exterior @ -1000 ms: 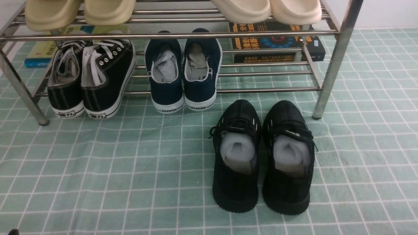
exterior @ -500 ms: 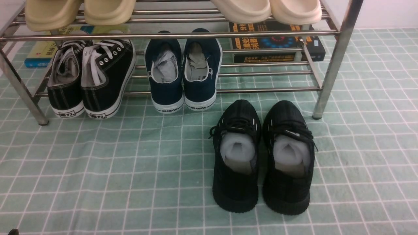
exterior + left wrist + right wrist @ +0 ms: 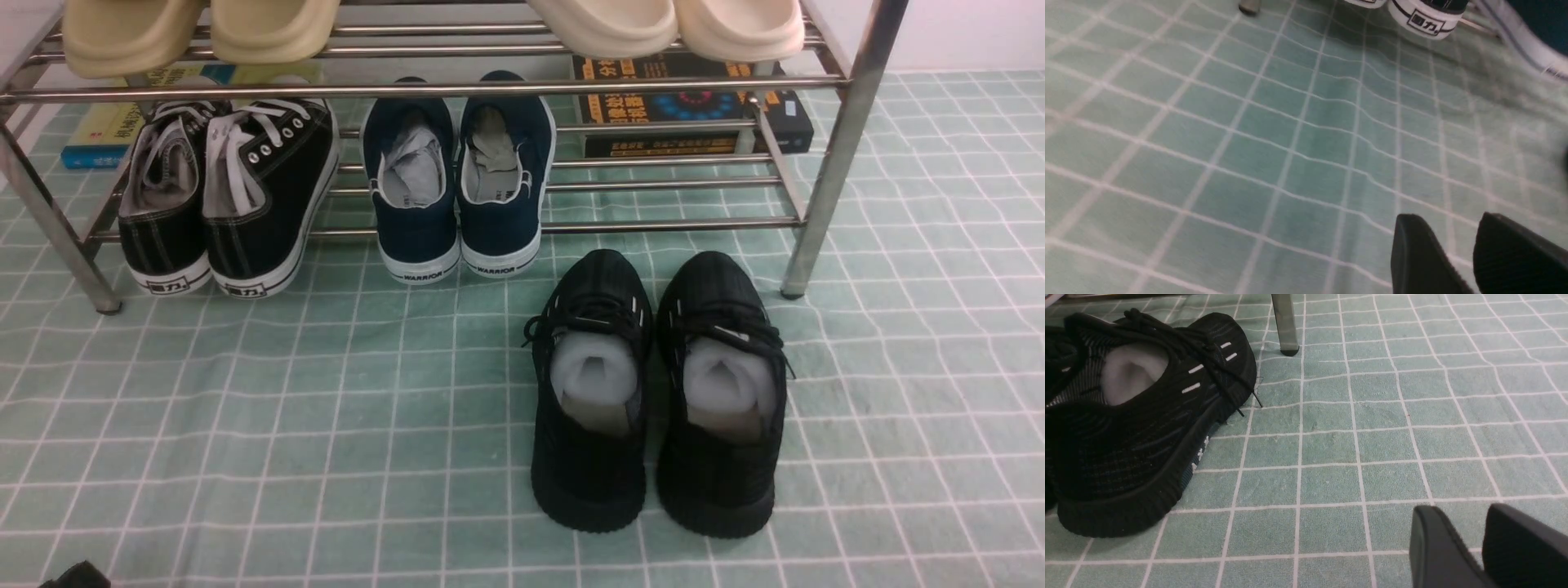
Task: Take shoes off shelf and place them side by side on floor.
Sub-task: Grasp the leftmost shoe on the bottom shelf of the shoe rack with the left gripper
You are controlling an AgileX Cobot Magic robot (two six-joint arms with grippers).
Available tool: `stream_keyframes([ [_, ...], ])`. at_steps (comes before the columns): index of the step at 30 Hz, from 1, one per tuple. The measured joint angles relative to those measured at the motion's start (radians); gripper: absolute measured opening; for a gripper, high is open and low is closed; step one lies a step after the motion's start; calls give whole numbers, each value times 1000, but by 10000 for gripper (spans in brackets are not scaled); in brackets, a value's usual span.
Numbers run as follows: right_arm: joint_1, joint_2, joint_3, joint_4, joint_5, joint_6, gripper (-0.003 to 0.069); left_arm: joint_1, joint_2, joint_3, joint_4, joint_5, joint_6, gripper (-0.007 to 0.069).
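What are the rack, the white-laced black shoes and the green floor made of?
Rack: metal tubing, likely polished steel; it gleams and mirrors. Shoes: seemingly black canvas, matte and stitched, with white rubbery soles and metal eyelets. Floor: probably soft cloth or mat, not tile; its grid lines ripple.

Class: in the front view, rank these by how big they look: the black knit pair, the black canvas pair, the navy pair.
1. The knit pair, though it is nearest the camera, so its true size is unsure.
2. The canvas pair and the navy pair: too alike to rank.
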Motion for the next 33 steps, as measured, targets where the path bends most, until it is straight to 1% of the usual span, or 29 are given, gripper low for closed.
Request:
stream_keyframes([
  [1,0,0,0,0,0,0,202,0,0,1,-58,-4,-61,242],
  [2,0,0,0,0,0,0,202,0,0,3,-93,-11,-98,242],
  [3,0,0,0,0,0,0,202,0,0,3,-97,-14,-111,242],
  [5,0,0,0,0,0,0,202,0,0,6,-132,-35,-183,242],
  [8,0,0,0,0,0,0,202,0,0,6,-134,-59,-208,242],
  [9,0,0,0,0,0,0,202,0,0,6,-128,-104,-219,242],
  [11,0,0,0,0,0,0,202,0,0,6,-124,-146,-223,239],
  [12,0,0,0,0,0,0,202,0,0,6,-122,-199,-223,228],
  [14,0,0,0,0,0,0,202,0,0,6,-122,-242,-223,201],
  [16,0,0,0,0,0,0,202,0,0,-23,-110,-245,-219,129],
  [17,0,0,0,0,0,0,202,0,2,-56,-95,-229,-206,83],
  [18,0,0,0,0,0,0,202,0,5,-70,-90,-219,-201,67],
  [19,0,0,0,0,0,0,202,0,25,-125,-69,-194,-191,27],
  [20,0,0,0,0,0,0,202,0,55,-168,-54,-169,-187,11],
  [21,0,0,0,0,0,0,202,0,71,-176,-52,-163,-184,8],
  [22,0,0,0,0,0,0,202,0,160,-257,-25,-92,-179,1],
  [24,0,0,0,0,0,0,202,0,275,-339,-8,-14,-176,1],
  [25,0,0,0,0,0,0,202,0,289,-349,-4,8,-175,1],
  [27,0,0,0,0,0,0,202,0,499,-475,25,154,-139,1],
  [29,0,0,0,0,0,0,202,0,641,-553,47,244,-112,3],
  [31,0,0,0,0,0,0,202,0,765,-632,67,286,-93,13],
  [33,0,0,0,0,0,0,202,0,925,-722,85,308,-79,40],
])
